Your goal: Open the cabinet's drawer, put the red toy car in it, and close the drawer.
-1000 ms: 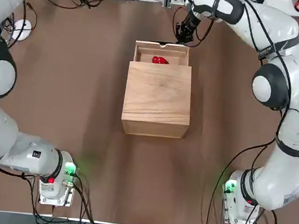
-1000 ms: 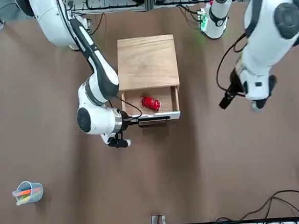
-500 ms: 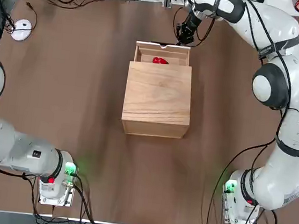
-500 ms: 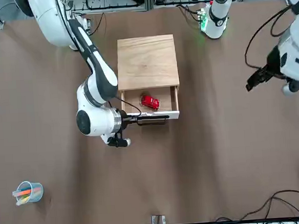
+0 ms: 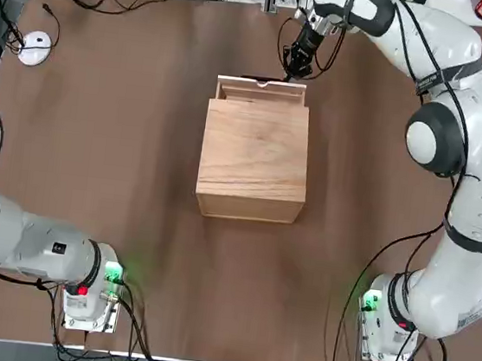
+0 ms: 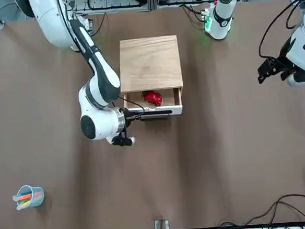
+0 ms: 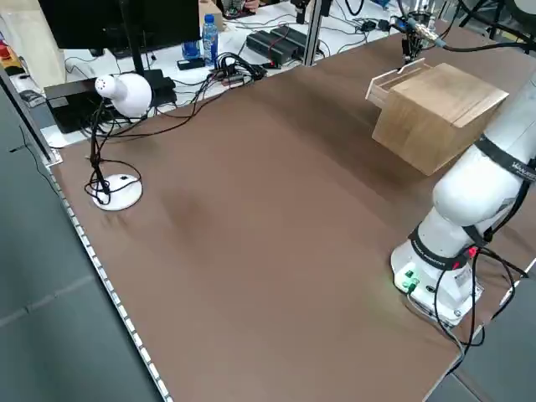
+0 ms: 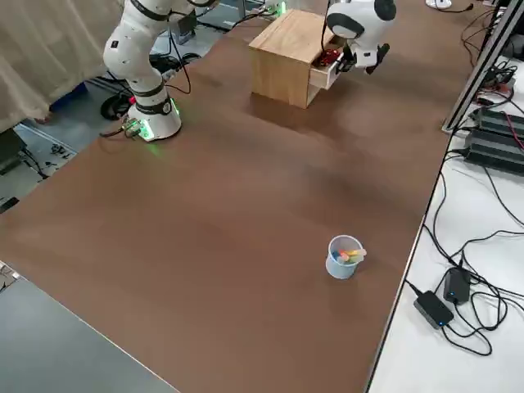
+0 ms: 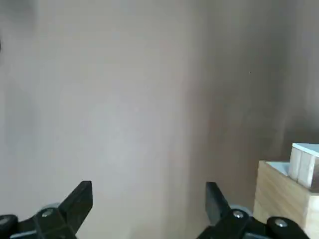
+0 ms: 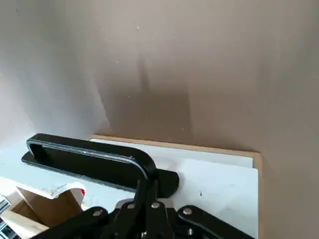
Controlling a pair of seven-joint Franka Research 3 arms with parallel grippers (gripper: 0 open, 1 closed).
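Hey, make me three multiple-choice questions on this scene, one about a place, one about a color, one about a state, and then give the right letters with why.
1. Where is the toy car?
A. On the cabinet's top
B. In the drawer
C. In the cup of markers

2. What color is the drawer's handle?
A. Black
B. Yellow
C. Green

3. How does the drawer stand?
A. Fully shut
B. Lifted out onto the table
C. Partly open

Answers:
1: B, the front view shows the red toy car inside the drawer.
2: A, the right wrist view shows a black handle on the drawer's front, with the right tool at it.
3: C, the top view shows the drawer's front standing out from the cabinet, with its inside partly visible.
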